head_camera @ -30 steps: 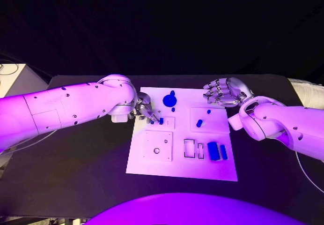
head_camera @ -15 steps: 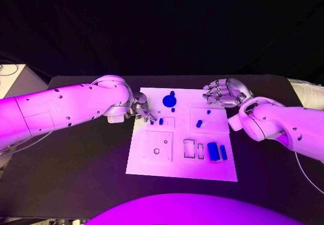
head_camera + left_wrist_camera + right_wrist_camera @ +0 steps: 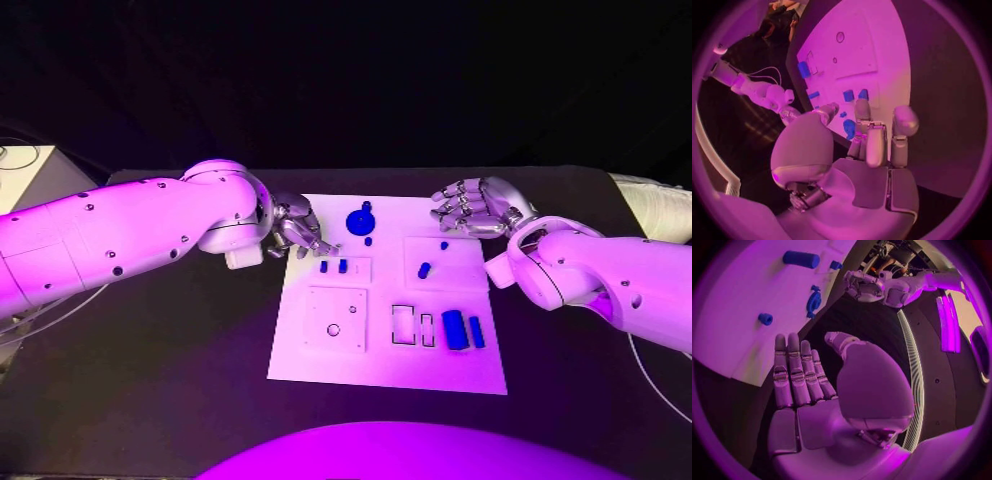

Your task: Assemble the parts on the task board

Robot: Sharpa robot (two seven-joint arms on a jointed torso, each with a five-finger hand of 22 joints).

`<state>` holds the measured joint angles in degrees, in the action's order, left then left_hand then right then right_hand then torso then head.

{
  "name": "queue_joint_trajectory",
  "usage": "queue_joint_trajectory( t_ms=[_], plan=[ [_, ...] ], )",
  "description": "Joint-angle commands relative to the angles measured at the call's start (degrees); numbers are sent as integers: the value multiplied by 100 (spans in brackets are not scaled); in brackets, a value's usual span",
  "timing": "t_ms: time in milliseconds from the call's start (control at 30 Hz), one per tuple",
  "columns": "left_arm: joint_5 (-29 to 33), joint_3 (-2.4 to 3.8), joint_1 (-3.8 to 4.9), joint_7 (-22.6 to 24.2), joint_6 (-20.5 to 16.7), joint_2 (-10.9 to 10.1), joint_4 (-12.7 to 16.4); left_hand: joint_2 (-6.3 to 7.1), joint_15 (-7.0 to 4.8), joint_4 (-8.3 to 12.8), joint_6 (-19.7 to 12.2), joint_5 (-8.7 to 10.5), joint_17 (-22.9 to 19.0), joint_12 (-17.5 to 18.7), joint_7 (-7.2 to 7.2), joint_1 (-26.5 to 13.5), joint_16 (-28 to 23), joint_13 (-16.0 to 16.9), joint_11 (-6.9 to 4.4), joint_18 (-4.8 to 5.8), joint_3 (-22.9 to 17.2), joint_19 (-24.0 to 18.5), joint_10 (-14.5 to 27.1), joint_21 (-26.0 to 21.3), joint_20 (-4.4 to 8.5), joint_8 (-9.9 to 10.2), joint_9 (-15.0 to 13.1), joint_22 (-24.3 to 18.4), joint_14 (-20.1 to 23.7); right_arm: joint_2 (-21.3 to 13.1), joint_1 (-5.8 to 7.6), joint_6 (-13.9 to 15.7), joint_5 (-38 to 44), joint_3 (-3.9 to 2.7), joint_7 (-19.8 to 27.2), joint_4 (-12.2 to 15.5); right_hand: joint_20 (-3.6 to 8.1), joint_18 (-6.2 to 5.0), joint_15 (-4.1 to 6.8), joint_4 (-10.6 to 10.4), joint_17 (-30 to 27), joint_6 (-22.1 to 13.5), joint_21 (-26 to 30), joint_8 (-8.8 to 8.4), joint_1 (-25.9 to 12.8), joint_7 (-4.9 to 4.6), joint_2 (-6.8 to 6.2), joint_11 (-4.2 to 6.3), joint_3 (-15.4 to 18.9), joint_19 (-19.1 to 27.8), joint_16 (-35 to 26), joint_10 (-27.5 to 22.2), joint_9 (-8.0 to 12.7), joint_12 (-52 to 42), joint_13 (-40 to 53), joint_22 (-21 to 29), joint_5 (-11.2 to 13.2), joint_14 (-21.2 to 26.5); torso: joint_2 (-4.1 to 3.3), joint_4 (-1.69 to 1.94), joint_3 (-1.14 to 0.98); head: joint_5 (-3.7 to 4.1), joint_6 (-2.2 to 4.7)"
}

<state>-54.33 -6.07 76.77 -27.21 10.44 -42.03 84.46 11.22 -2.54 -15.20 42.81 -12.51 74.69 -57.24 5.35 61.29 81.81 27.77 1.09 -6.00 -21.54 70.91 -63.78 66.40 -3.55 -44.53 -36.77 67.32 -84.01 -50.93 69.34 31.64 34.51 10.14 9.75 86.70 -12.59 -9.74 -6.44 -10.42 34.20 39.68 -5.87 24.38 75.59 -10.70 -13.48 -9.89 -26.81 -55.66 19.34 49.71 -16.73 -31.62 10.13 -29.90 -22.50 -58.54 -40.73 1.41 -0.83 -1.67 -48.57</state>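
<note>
The white task board (image 3: 433, 365) lies mid-table. On it are a round blue part (image 3: 361, 222), two small blue pieces (image 3: 333, 266) side by side, a blue peg (image 3: 426, 269) and two blue blocks (image 3: 463, 329). My left hand (image 3: 299, 228) hovers at the board's far left edge, fingers apart and empty. The left wrist view has its fingers (image 3: 873, 142) stretched beside the round part (image 3: 848, 129), with the two small pieces (image 3: 855, 94) beyond. My right hand (image 3: 469, 207) hangs over the far right corner, fingers (image 3: 797, 372) straight and holding nothing. The right wrist view also shows the round part (image 3: 813, 302).
A raised square plate with holes (image 3: 335, 318) sits on the board's left half, and two empty rectangular slots (image 3: 413, 325) lie beside the blocks. Black table (image 3: 159, 350) surrounds the board. A pale box (image 3: 22, 165) stands at the far left.
My left hand has moved slightly up near the small slots. The right hand has stayed put. The view shifted slightly.
</note>
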Motion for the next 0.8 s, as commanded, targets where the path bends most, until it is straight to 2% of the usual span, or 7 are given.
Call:
queue_joint_trajectory(
  t_ms=[33, 133, 167, 267, 400, 500, 800],
  plan=[
    [642, 22, -4, 690, -587, -79, 93, 10, 62, -106, -147, -2, -159, 32, 62, 123, -157, -25, 54, -129, 79, -191, 131, -263, -42, 32, 42, -232, 58, 7, -10, -4, -42, -2, 94, -3, -20, -54, -21, -29, -7, -36, 23, 24, -49, -328, -2, 2, 18, 21, -33, 57, 5, 23, -5, 5, 22, 9, 3, 13, 2, 8, 49],
    [765, 33, -6, 1017, -977, -124, 116, -62, 150, -138, -344, -14, -801, 126, 160, 307, -597, -116, 151, -274, 192, -684, 400, -963, -125, 50, 126, -840, 402, 11, -14, -2, -49, -2, 98, -10, -20, -54, -21, -29, -7, -36, 23, 24, -49, -328, -2, 2, 18, 21, -33, 57, 5, 23, -5, 5, 22, 9, 0, 14, 3, 5, 60],
    [774, 34, -9, 1130, -1109, -126, 114, -158, 203, -85, -438, -62, -1373, 260, 215, 647, -1028, -205, 203, -399, 111, -1149, 644, -1607, -173, 78, 190, -1385, 763, 13, -15, -2, -50, -2, 99, -13, -20, -54, -21, -29, -7, -36, 23, 24, -49, -328, -2, 2, 18, 21, -33, 57, 5, 23, -5, 5, 22, 9, 1, 15, 3, 2, 65],
    [587, 19, -38, 1556, -1560, -107, 88, -190, 260, 128, -516, -89, -2131, 430, 262, 1375, -1600, -355, 257, -441, -110, -1386, 1000, -2046, -246, 166, 371, -1716, 1278, 19, -18, -3, -52, -2, 99, -25, -21, -54, -21, -31, -6, -36, 25, 26, -55, -327, 7, 3, 17, 20, -36, 59, 6, 23, -10, 9, 22, 7, 4, 14, 2, -7, 77],
    [-319, -7, -152, 2169, -2054, -22, 40, -64, 320, 565, -385, -102, -2560, 631, 310, 2096, -1882, -524, 325, -428, -649, -1506, 1464, -2139, -290, 239, 575, -1746, 1731, 24, -20, 3, -54, -2, 104, -35, -20, -58, -15, -3, -4, -35, 27, 32, -28, -321, 24, 10, -1, 14, -42, 64, 10, 23, -23, 19, 18, 1, 4, 13, 4, 24, 107],
    [-746, -34, -240, 2562, -2334, 91, -44, 82, 391, 736, -253, -55, -2701, 673, 356, 2174, -1844, -671, 393, -427, -1005, -1674, 1656, -2053, -338, 336, 806, -1616, 2048, 24, -20, 17, -54, -3, 119, -34, -17, -60, -10, 27, -2, -29, 29, 40, -1, -316, 38, 15, -21, 8, -49, 69, 14, 25, -38, 27, 18, -4, -3, 7, 4, 44, 148],
    [-1548, -115, -394, 3175, -2647, 540, -457, 139, 458, 930, -262, -8, -2989, 980, 408, 2012, -1758, -1051, 470, -434, -1228, -1928, 1934, -1846, -412, 667, 1215, -1357, 2381, 35, -20, 64, -75, -3, 186, -49, -8, -63, 6, 90, -6, 28, 31, 73, 43, -284, 77, 42, -88, -6, -83, 109, 21, 39, -83, 48, 26, -18, -10, -3, 4, 79, 239]
  ],
)
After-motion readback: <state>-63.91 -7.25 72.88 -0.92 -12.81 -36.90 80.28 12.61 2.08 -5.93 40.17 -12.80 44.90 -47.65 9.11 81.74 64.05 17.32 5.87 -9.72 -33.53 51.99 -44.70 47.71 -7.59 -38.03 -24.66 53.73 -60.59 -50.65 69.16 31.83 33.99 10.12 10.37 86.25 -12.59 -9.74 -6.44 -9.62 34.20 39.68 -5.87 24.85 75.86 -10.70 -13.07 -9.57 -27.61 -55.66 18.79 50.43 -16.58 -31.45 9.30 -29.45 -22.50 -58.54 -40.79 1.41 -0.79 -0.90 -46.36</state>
